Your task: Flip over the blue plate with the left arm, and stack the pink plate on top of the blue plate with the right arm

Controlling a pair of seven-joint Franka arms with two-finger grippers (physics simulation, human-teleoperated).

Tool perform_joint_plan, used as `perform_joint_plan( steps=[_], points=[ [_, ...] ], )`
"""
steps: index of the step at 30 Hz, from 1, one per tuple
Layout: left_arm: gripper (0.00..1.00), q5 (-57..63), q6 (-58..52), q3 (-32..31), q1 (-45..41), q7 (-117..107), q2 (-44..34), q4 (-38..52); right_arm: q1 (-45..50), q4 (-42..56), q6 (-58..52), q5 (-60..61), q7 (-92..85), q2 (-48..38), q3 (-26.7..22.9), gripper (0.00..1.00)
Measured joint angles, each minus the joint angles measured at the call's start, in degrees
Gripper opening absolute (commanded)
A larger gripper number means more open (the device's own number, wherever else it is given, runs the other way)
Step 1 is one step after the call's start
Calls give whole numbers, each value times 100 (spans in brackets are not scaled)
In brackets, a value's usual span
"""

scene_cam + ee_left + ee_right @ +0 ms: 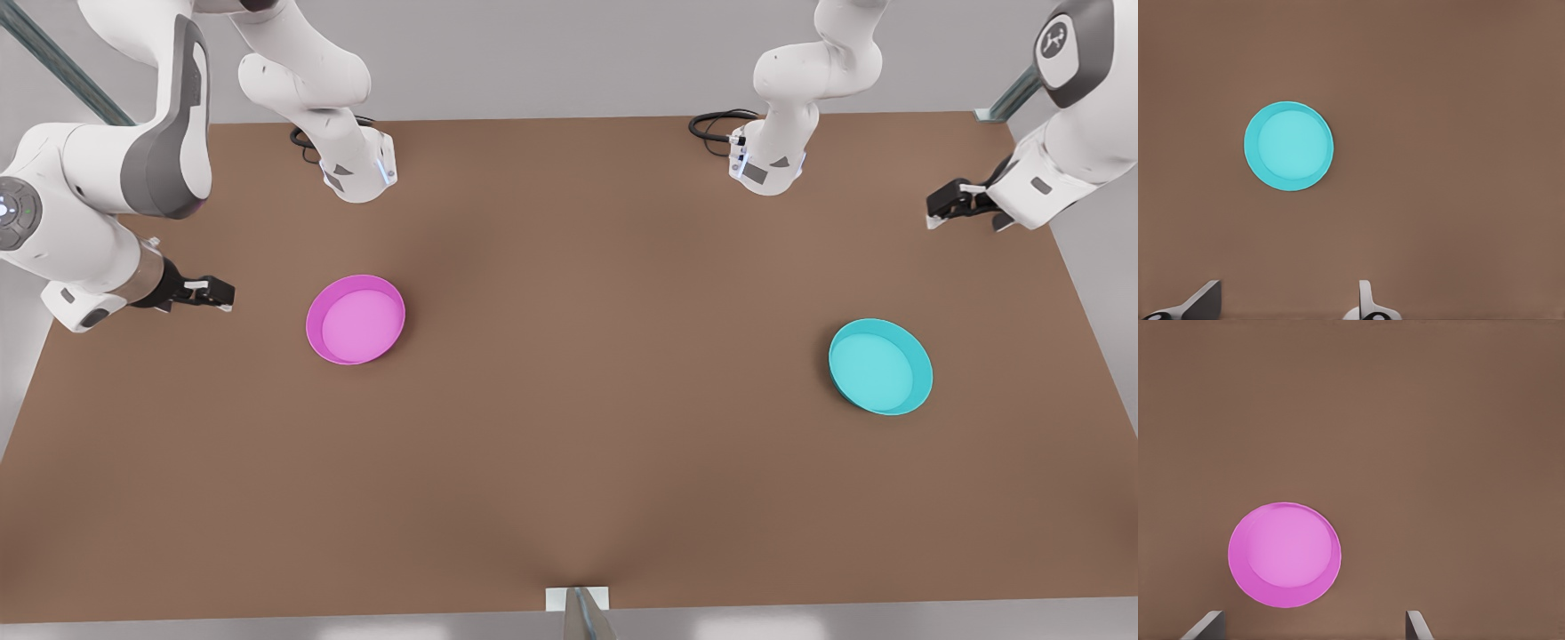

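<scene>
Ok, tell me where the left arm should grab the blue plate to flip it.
Probably the raised rim of the blue plate: it lies flat, open side up, so only the rim offers an edge. Bring the open left gripper down from above, one finger inside, one outside, likely on the near side.

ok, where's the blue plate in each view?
Front view: blue plate on the front view's right, rim up, on the brown table.
Left wrist view: on the table, beyond the open left end effector.
Right wrist view: not in it.
Shared landmark: the table.
</scene>
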Motion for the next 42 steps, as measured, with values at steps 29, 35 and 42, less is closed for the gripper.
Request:
perform_joint_plan(
  steps=[29,35,42],
  points=[
    [100,-1695,5292,-47,2363,4148,3674,-1705,106,775,294,-51,-86,1291,122,100],
    [100,-1831,5276,-39,2394,4522,3794,-1706,116,836,364,160,-82,1332,150,100],
    [100,-1887,5053,-21,2394,4524,3895,-1706,23,1218,365,213,-89,1435,274,100]
  ],
)
